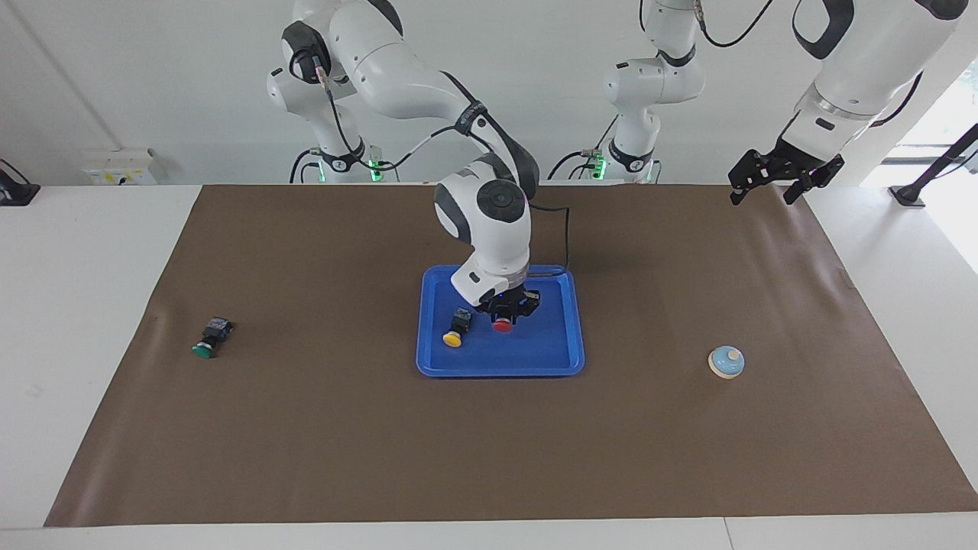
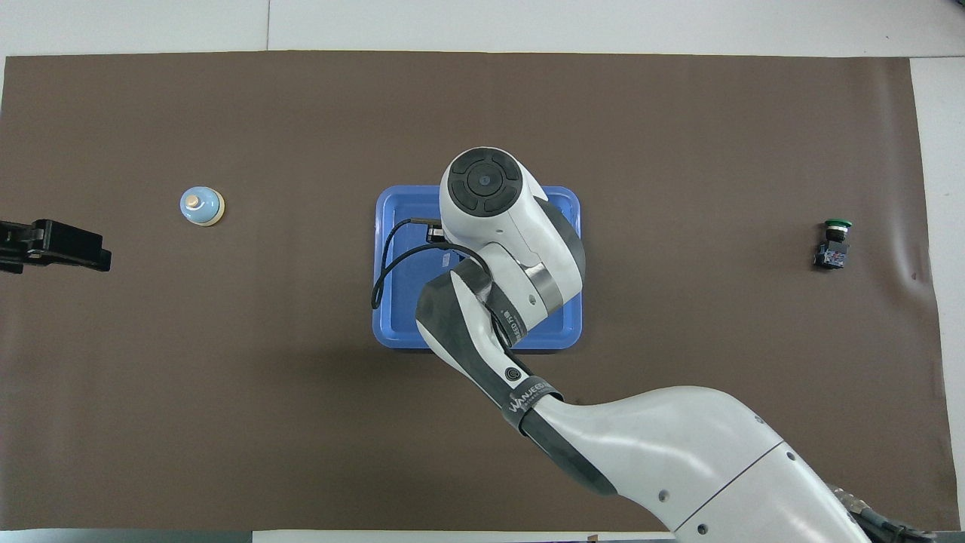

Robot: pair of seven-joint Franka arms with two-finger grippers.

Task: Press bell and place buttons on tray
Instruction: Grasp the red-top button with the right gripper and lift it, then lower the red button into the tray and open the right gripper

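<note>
My right gripper hangs low over the blue tray, shut on the red button, whose cap points down. The yellow button lies on its side in the tray, toward the right arm's end of it. In the overhead view the right arm hides both and covers much of the tray. The green button lies on the brown mat toward the right arm's end. The light blue bell stands toward the left arm's end. My left gripper waits open, raised above the mat's edge at that end.
A brown mat covers most of the white table. A black cable loops from the right wrist over the tray.
</note>
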